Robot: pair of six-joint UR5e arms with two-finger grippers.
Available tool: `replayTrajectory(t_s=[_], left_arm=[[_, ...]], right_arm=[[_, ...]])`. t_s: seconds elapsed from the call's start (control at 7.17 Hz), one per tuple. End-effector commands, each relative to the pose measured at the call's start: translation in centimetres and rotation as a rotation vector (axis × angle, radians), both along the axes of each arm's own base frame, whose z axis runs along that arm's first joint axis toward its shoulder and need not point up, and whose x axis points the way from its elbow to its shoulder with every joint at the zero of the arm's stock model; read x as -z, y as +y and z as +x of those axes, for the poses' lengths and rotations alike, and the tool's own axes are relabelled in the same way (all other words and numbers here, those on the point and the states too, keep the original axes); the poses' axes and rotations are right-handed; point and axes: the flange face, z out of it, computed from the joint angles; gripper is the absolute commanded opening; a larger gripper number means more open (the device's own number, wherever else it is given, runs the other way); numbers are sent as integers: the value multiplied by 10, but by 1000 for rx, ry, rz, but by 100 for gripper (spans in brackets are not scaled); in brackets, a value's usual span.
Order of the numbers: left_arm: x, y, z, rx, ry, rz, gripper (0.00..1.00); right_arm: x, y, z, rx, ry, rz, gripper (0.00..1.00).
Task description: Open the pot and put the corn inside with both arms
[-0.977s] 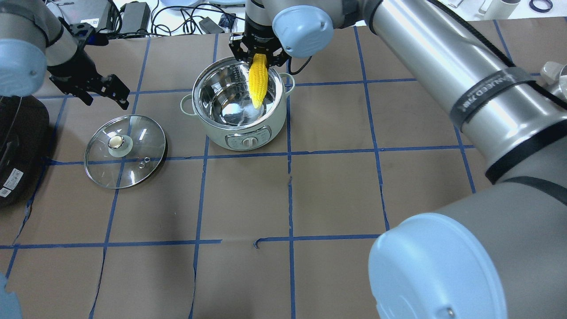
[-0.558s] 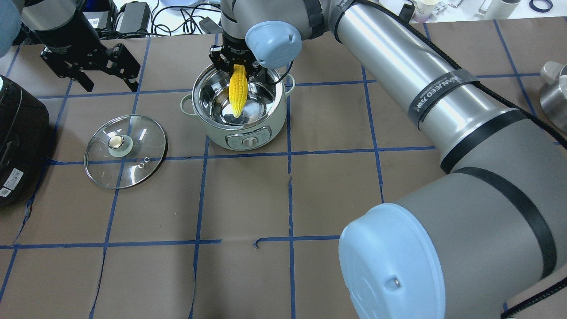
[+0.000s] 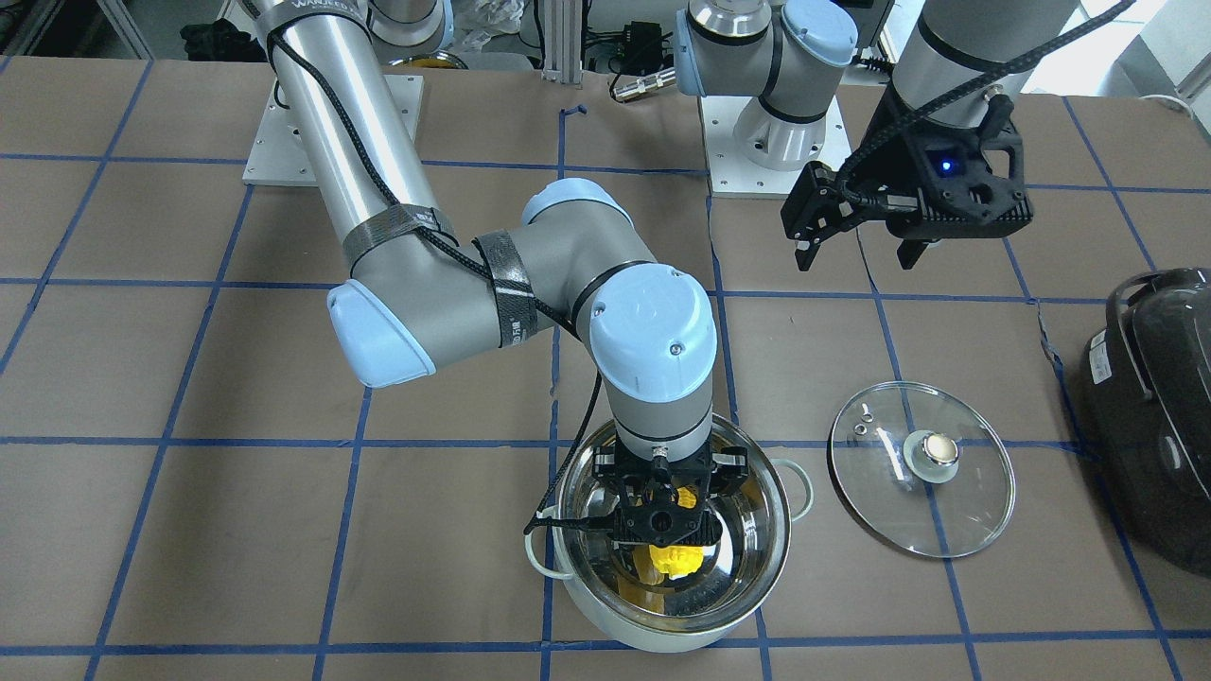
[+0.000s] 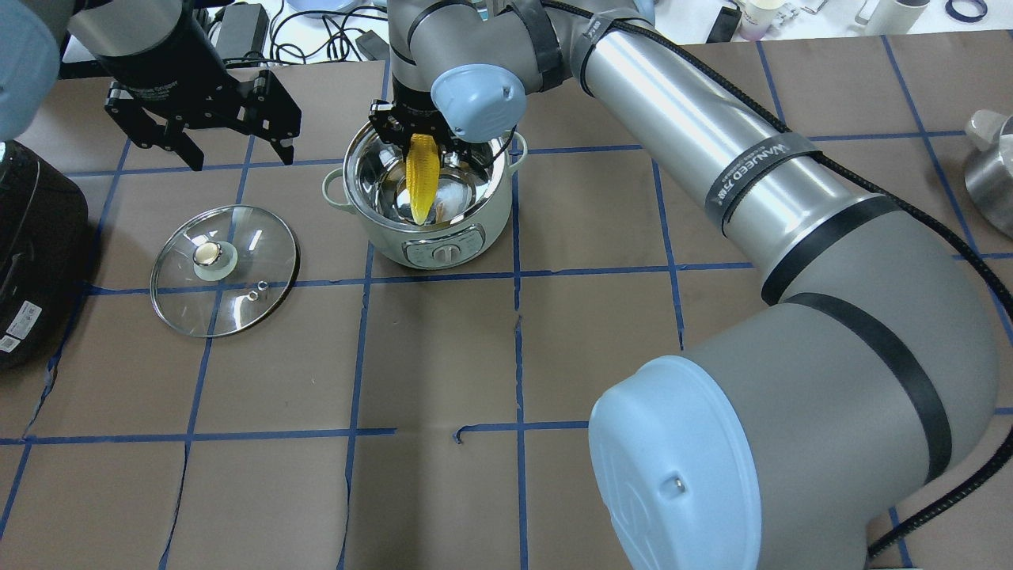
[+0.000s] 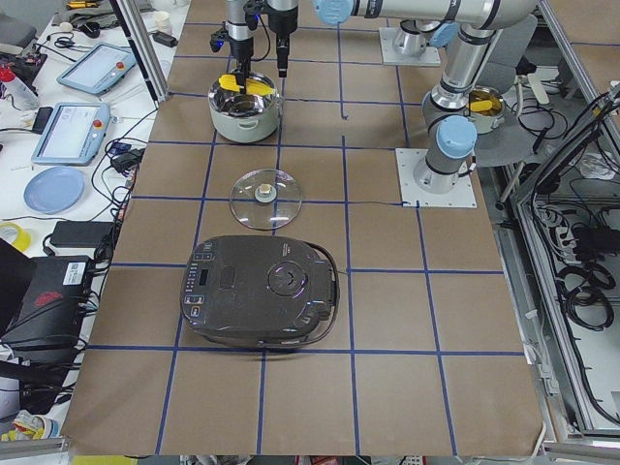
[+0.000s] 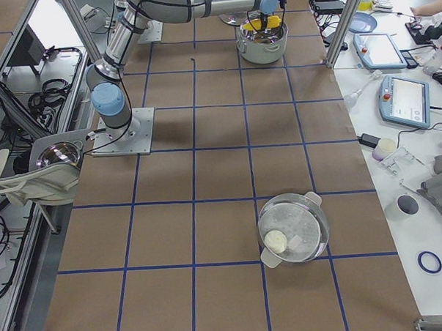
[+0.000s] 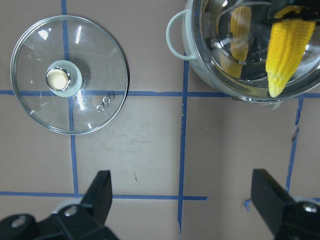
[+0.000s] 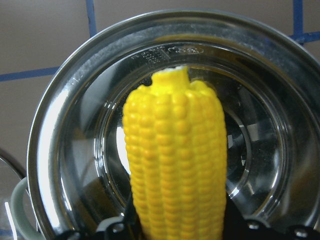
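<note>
Far left, outboard of the left end effector: dark appliance, sits on the surface, well apart from the fingers. Left end effector: hangs above the surface, points down, fingers spread wide, grips nothing. Beneath it, away from the robot's side: glass lid, lies flat on the surface, knob up, apart from the pot and from the fingers. To that end effector's right: pot, stands uncovered on the surface, steel interior exposed, dial toward the robot. Over the pot's mouth: right end effector, points straight down, opens around the thick end of the corn. Corn: lies roughly level between those fingers, tapered tip toward the robot, inside the pot's rim, mirrored in the steel wall; tip against the pot's floor or clear of it, cannot tell. Farther right, behind the right end effector: right arm, stretches across above the surface toward the pot.
</note>
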Motion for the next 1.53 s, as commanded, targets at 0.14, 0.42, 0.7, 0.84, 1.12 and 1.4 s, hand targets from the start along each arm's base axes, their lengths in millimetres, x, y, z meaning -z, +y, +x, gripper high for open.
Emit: replayTrajectory(t_s=[0.14, 0.42, 0.7, 0.84, 1.12, 1.4], left_arm=[[0, 5, -3, 1, 2, -25, 100], [0, 5, -4, 3, 5, -26, 100], [-1, 5, -4, 4, 4, -28, 100], [-1, 5, -3, 4, 2, -28, 100], [-1, 5, -3, 4, 2, -28, 100], [-1, 5, -2, 3, 5, -29, 100]], right_arm=[[4, 3, 0, 8, -1, 3, 100], [-33, 4, -14, -31, 1, -48, 100], [-80, 15, -69, -74, 80, 21, 100], [-109, 17, -110, -134, 101, 45, 100], [-175, 36, -226, -205, 109, 77, 100], [-209, 116, -302, -303, 133, 63, 100]])
